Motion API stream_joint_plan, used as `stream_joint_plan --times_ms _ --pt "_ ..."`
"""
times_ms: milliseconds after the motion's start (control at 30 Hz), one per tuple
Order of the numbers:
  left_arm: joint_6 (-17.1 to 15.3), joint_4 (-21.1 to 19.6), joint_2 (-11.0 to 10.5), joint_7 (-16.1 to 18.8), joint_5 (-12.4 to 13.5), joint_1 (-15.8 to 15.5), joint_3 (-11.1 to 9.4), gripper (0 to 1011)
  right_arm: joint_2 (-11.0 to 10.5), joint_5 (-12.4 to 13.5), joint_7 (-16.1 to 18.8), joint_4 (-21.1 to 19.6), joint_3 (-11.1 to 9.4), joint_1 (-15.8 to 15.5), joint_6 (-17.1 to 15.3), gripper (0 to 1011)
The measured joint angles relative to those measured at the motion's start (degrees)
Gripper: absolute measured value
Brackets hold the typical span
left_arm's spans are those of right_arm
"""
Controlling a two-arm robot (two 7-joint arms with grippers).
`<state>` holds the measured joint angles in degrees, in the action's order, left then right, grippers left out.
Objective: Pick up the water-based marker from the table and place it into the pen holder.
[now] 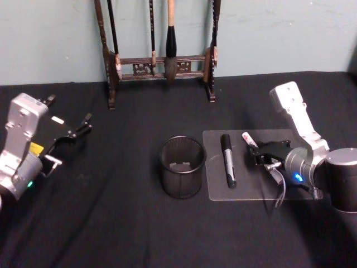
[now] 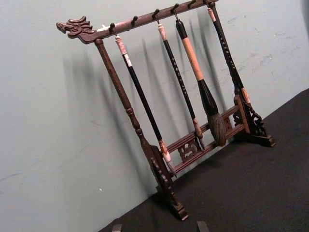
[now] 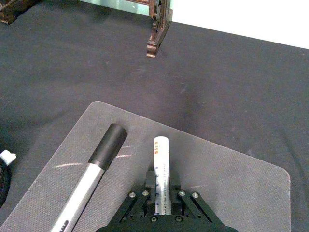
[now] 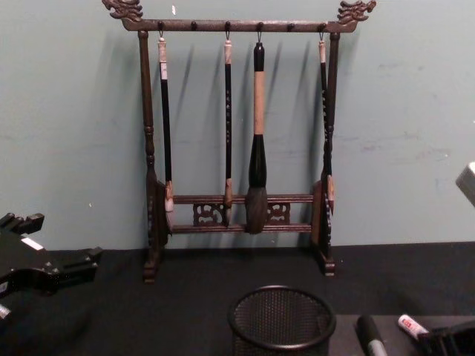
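— How many markers are counted on the desk (image 1: 111, 223)?

— Two, both on the one clear mat (image 1: 251, 187). A grey-and-black marker (image 1: 228, 161) is laid along the mat's left part. The white water-based marker (image 1: 249, 139) is laid just beside it, to the right and apart from it.

— And where is the water-based marker held?

— It is pinched between the jaws of the right gripper (image 1: 256, 151), low over the mat. In the right wrist view the jaws are seen pressed against its barrel on both sides, with its far end left free.

— Is the pen holder (image 1: 181, 180) placed nearby?

— One black mesh pen holder is stood upright just left of the mat, near the grey-and-black marker but not touching it.

— What is noted of the other arm?

— The left gripper (image 1: 82, 125) is kept at the desk's far left, well apart from the mat. Its jaws are spread; two separated fingertips (image 2: 117, 227) are seen in the left wrist view.

— Anything behind?

— One brush rack (image 1: 162, 59) is set against the wall, and four brushes (image 4: 257, 133) are hung from it.
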<state>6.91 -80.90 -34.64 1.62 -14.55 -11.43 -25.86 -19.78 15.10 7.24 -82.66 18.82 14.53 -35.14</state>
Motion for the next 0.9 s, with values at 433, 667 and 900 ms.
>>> stream_joint_plan --times_ms 433,667,900 --pt "0.0 0.0 0.0 0.0 0.0 0.0 0.0 1001 -1.3 -1.6 2.7 -3.3 -0.6 -1.8 5.8 170" --pt "0.0 0.0 0.0 0.0 0.0 0.0 0.0 1001 -2.0 -0.6 6.6 -7.9 -3.6 -5.2 17.9 170" --pt "0.0 0.0 0.0 0.0 0.0 0.0 0.0 1001 -0.4 4.2 12.0 -9.6 -5.3 -7.6 29.5 170"
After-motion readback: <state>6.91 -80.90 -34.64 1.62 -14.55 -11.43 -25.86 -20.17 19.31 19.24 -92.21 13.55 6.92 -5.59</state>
